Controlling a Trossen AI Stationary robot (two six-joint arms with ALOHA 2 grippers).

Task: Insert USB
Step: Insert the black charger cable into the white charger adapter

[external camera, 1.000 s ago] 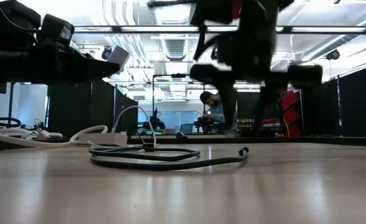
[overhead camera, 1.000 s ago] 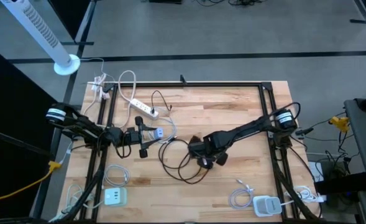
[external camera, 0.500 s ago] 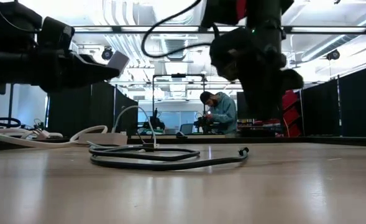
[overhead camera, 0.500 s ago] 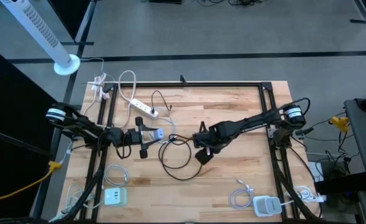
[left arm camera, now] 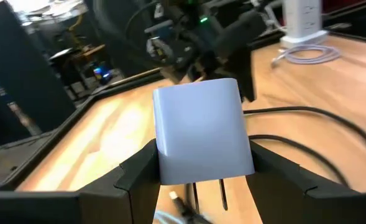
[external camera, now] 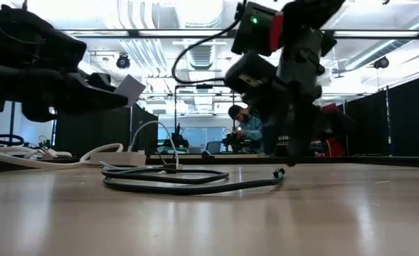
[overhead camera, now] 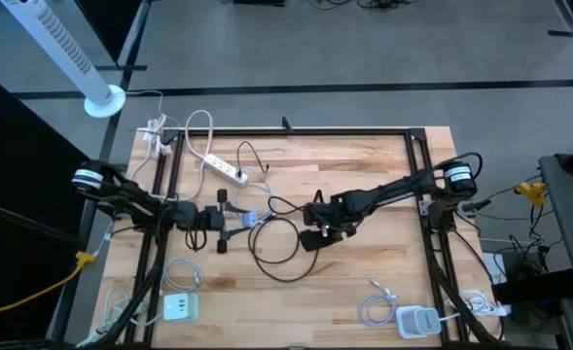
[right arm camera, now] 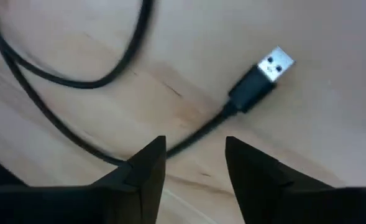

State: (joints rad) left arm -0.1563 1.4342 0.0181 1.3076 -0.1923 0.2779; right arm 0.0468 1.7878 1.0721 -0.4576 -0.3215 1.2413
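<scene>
left jaws (left arm camera: 201, 180) clamp the charger (left arm camera: 201, 137) (prongs showing).

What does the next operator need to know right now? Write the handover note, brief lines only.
Left gripper: shut on the white square wall charger, held above the table, prongs showing.
Right gripper: open, empty, hovering over the black cable's silver-tipped USB plug.
The plug lies loose on the wooden table; the cable is coiled mid-table.
Done: charger picked up.
Left: grasp the plug, insert it in the charger.
</scene>
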